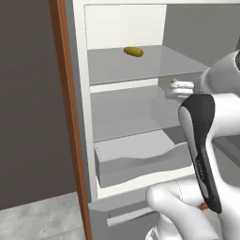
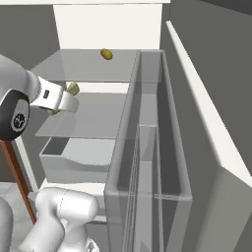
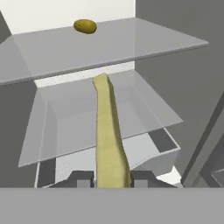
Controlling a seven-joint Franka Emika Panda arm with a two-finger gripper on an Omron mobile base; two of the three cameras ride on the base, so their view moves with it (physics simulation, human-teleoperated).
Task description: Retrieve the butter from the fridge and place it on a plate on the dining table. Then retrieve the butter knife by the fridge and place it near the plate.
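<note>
Butter (image 3: 109,135), a slim tan stick, juts from the closed gripper (image 3: 111,178), clamped between its two fingers, in front of the open fridge (image 1: 126,112). A small yellow-brown item (image 3: 85,26), possibly a potato, sits on the upper shelf (image 3: 113,46).

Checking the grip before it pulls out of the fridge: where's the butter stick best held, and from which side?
Around its middle, as now: the butter is a slim stick lying across the gripper, so the fingers pinch its narrow sides, approaching from the open fridge front.
</note>
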